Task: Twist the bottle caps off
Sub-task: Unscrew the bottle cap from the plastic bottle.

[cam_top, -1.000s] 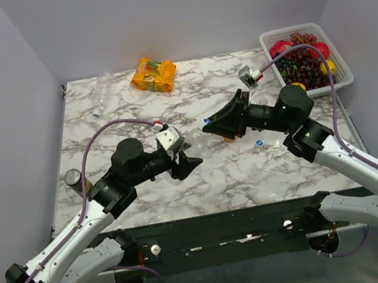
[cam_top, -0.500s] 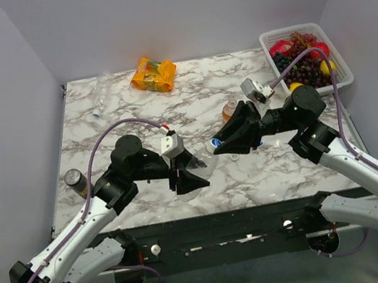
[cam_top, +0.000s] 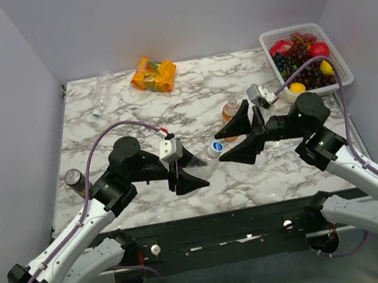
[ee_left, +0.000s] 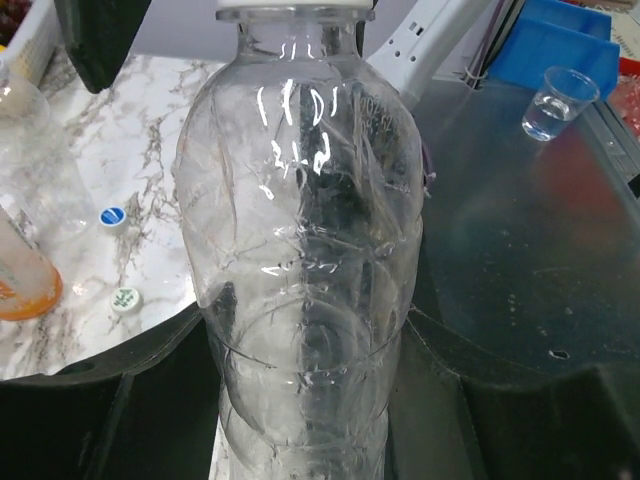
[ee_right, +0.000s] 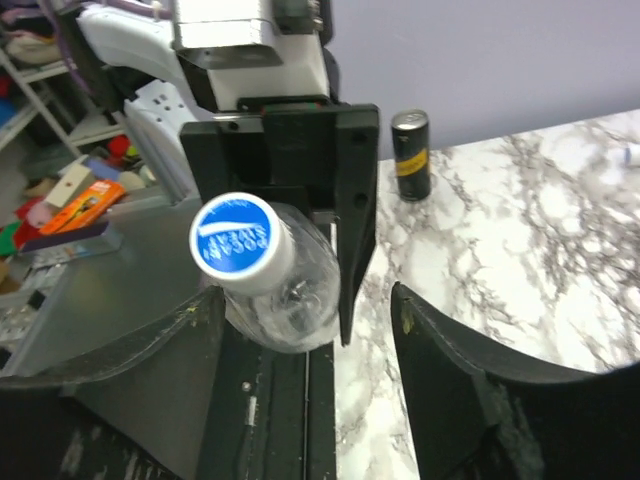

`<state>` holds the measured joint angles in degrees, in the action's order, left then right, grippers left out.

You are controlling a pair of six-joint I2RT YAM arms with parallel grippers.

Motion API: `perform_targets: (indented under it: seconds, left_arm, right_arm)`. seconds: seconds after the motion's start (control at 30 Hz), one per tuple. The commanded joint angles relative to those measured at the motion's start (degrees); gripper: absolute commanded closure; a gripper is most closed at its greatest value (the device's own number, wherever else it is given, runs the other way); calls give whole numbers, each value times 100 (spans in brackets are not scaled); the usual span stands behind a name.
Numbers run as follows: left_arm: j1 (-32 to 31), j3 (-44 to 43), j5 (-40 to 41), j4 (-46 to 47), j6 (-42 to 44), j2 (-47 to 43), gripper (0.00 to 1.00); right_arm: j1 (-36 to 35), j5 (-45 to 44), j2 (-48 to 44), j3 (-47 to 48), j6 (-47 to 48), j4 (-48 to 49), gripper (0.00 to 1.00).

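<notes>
One clear bottle (ee_left: 300,250) is clamped round its body by the left gripper (cam_top: 186,173). Its blue cap (ee_right: 232,235) points at the right gripper (cam_top: 224,147), whose jaws stand spread and empty just short of it. We judge two risks. The cap sits off-centre, nearer one finger, so closing may skew the grip. The thin wall may also twist in the clamp, so the bottle turns with the cap.

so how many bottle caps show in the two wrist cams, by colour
blue round plastic caps: 2, blue cap on the clear plastic bottle, loose blue cap
white round plastic caps: 1, loose white cap
total: 3
</notes>
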<state>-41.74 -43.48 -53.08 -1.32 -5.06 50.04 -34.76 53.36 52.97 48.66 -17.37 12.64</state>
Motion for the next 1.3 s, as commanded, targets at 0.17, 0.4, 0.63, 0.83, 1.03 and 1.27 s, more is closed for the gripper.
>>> perform_targets:
  seconds: [0.17,0.4,0.63,0.83,1.03,1.27]
  left_arm:
    - [-19,-64,1780,-7,417,-486,58]
    - [-124,-187,3549,-483,480,-355,60]
    - [-379,-371,4499,-861,471,14,63]
    - [-520,-398,4728,-949,611,164,63]
    - [-616,-433,4860,-1037,647,216,63]
    - [-678,-459,4965,-1107,664,260,63]
  right_arm:
    - [31,-1027,-524,-6,296,-1035,21]
    - [22,-2584,-428,284,-688,-1431,26]
    - [-162,-3578,-200,416,-1374,-1142,30]
    - [-294,-3736,196,547,-1612,-790,30]
    - [-505,-3851,582,750,-1665,-763,31]
    - [-724,-3930,793,829,-1718,-667,31]
